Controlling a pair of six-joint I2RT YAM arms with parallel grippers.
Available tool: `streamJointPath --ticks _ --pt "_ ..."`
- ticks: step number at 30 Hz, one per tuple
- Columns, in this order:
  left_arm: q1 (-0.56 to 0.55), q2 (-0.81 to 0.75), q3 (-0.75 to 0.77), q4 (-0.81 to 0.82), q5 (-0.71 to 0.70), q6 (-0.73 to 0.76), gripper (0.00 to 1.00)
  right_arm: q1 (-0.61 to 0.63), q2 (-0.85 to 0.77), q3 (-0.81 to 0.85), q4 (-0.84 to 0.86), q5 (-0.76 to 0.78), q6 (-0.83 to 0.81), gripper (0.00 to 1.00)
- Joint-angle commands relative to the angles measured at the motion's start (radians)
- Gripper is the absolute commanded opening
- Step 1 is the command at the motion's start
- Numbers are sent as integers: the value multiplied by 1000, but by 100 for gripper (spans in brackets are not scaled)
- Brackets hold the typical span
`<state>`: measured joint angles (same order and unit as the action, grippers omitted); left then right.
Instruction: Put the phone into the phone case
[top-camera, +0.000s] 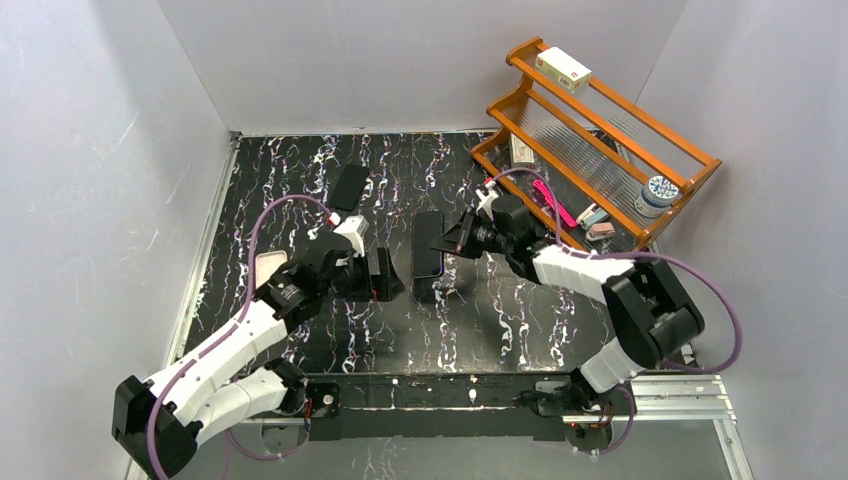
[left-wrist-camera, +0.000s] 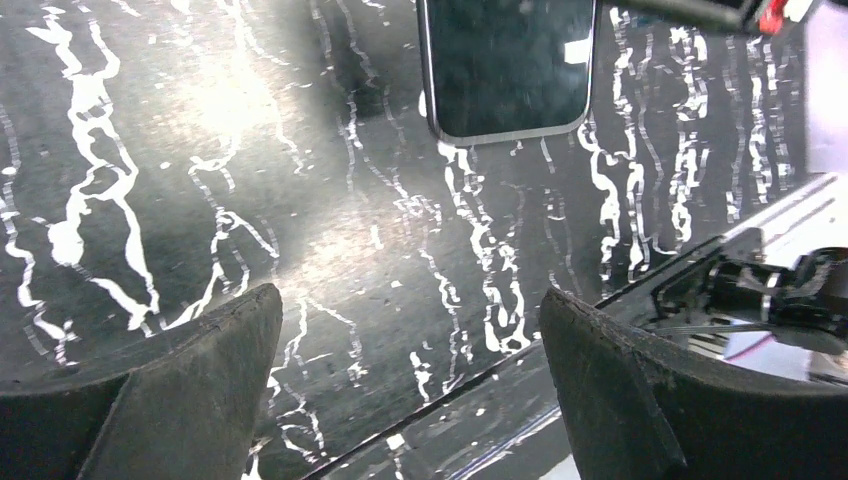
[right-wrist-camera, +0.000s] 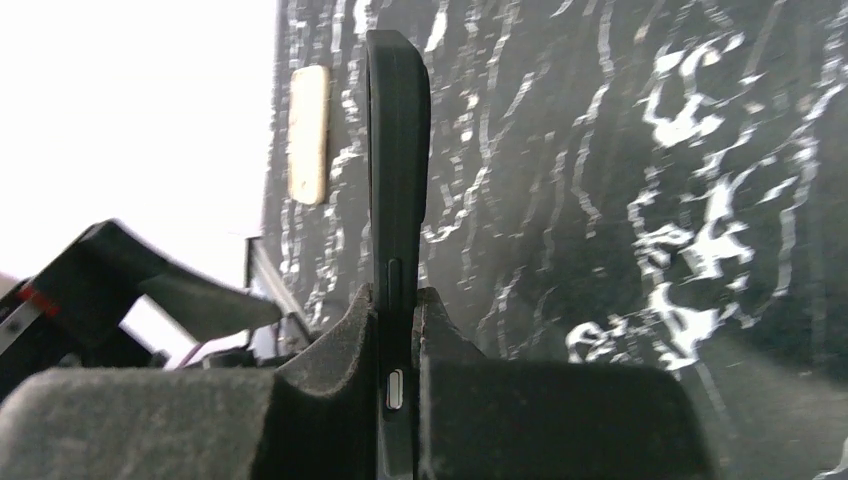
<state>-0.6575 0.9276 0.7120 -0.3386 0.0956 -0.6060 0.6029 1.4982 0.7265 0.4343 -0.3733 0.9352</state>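
Note:
The phone (top-camera: 429, 245) is a dark slab with a grey rim, held level near the table's middle. My right gripper (top-camera: 453, 240) is shut on its right long edge. In the right wrist view the phone (right-wrist-camera: 398, 130) stands edge-on between the fingers (right-wrist-camera: 340, 350), and the gripper (right-wrist-camera: 400, 297) shows a silver side button in its grip. A flat black piece (top-camera: 349, 186), seemingly the phone case, lies at the back left. My left gripper (top-camera: 385, 275) is open and empty just left of the phone. Its wrist view (left-wrist-camera: 410, 305) shows the phone's end (left-wrist-camera: 505, 65) ahead.
A wooden rack (top-camera: 600, 130) stands at the back right with a small box (top-camera: 563, 68), a jar (top-camera: 656, 195) and pink items. A pale flat pad (top-camera: 270, 267) lies at the left, by the left arm. A metal rail (top-camera: 660, 395) runs along the near edge.

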Motion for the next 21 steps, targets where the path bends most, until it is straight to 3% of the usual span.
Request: streamJointPath --ticks 1,11,16,21 --pt "-2 -44 12 -105 -82 77 98 -32 110 150 -196 29 -142 2" --pt "-2 -13 14 -112 -109 92 98 -127 349 289 -328 -115 -204 6" --pt "-2 -31 11 -112 -129 87 98 -143 393 306 -363 -113 -222 18" --pt "-2 -56 5 -118 -158 84 98 -145 402 325 -394 -99 -222 38"
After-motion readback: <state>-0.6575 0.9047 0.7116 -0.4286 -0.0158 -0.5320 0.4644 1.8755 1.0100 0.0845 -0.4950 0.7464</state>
